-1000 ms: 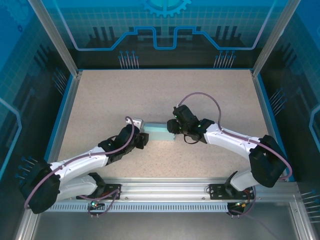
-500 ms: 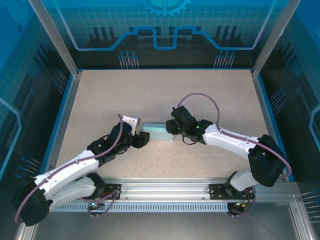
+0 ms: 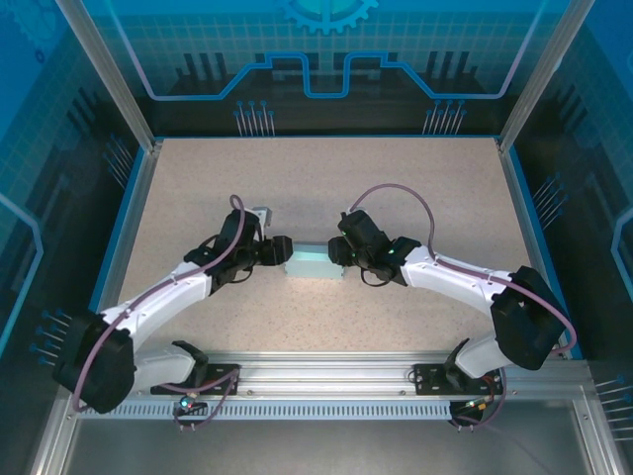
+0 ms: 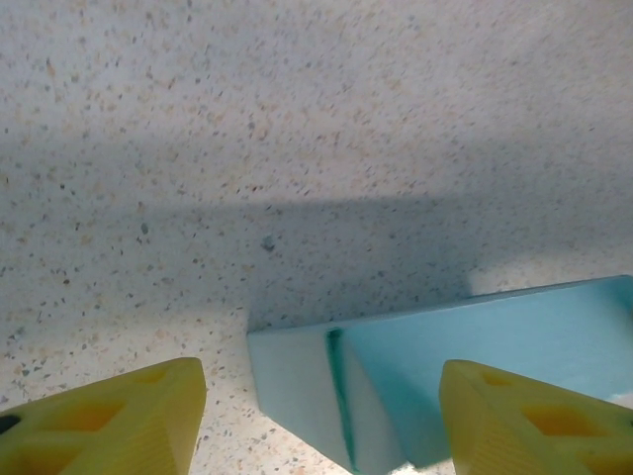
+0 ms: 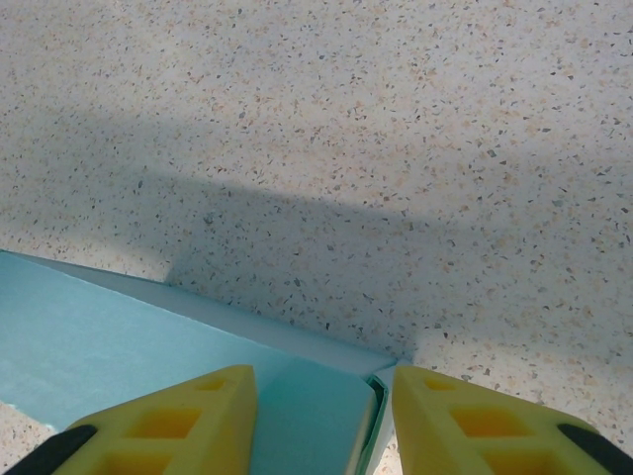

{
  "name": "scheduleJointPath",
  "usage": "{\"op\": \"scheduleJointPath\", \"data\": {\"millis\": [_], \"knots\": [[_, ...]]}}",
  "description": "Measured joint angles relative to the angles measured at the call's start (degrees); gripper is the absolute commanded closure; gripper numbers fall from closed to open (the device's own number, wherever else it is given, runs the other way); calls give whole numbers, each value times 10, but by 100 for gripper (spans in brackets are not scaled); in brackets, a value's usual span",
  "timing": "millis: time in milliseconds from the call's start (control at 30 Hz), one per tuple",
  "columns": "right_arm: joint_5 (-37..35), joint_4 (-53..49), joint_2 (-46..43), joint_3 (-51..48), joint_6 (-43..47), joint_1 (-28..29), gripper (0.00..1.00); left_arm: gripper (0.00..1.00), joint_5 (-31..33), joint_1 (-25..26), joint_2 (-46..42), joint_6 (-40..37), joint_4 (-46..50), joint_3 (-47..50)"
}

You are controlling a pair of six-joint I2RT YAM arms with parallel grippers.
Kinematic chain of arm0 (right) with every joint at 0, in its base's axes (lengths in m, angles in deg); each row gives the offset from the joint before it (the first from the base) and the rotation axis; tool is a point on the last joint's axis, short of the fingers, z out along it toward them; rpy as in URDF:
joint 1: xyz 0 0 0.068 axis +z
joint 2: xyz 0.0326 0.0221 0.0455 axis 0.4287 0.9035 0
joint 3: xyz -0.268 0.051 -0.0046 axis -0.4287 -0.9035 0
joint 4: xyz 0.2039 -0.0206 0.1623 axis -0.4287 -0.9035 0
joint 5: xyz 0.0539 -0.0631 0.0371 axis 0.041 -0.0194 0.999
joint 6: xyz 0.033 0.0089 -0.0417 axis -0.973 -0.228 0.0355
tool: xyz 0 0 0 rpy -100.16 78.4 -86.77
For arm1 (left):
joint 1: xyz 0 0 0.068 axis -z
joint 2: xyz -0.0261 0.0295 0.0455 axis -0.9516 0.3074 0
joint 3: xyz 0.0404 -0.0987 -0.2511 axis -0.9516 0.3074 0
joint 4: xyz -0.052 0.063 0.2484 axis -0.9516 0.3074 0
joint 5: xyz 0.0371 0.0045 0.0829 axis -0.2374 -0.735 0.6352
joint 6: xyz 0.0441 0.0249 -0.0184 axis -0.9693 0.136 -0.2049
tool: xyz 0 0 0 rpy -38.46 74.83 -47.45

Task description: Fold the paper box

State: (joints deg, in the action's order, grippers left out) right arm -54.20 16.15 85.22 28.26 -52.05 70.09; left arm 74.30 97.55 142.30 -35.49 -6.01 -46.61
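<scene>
From above, the paper box (image 3: 312,262) lies mid-counter (image 3: 396,188), already a small rectangular shape with raised walls, with the left gripper (image 3: 280,249) at its left end and the right gripper (image 3: 339,255) on its right end. A second ago the left arm reached in from lower down; now it has swung farther back and lines up end-on, while the box and right arm have hardly moved. On the left wrist, the yellow fingers (image 4: 119,416) stand wide apart, open, with the box's folded end and its dark crease between them. On the right wrist, the jaws sit partly apart over the box's corner, one finger (image 5: 163,421) across the top face; whether they pinch or merely rest cannot be told. The risk: a closing or pushing left gripper could dent the thin card, or shove the box out from under the right.
</scene>
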Motion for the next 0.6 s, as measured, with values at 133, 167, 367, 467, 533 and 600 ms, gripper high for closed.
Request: {"op": "scheduleJointPath", "data": {"millis": [133, 167, 367, 467, 533, 600], "knots": [[0, -1, 0, 0, 0, 0, 59, 41, -7, -2, 7, 1, -10, 5], [0, -1, 0, 0, 0, 0, 58, 42, -10, -2, 7, 3, -18, 10], [3, 10, 2, -12, 0, 0, 58, 47, -31, -4, -4, 21, -95, 68], [9, 26, 1, -23, -1, 0, 58, 51, -41, -5, -5, 33, -129, 89], [12, 35, 1, -28, -1, -2, 58, 53, -46, -5, -5, 37, -144, 95], [18, 39, -1, -31, 0, -5, 57, 55, -52, -6, -4, 40, -150, 97]]}}
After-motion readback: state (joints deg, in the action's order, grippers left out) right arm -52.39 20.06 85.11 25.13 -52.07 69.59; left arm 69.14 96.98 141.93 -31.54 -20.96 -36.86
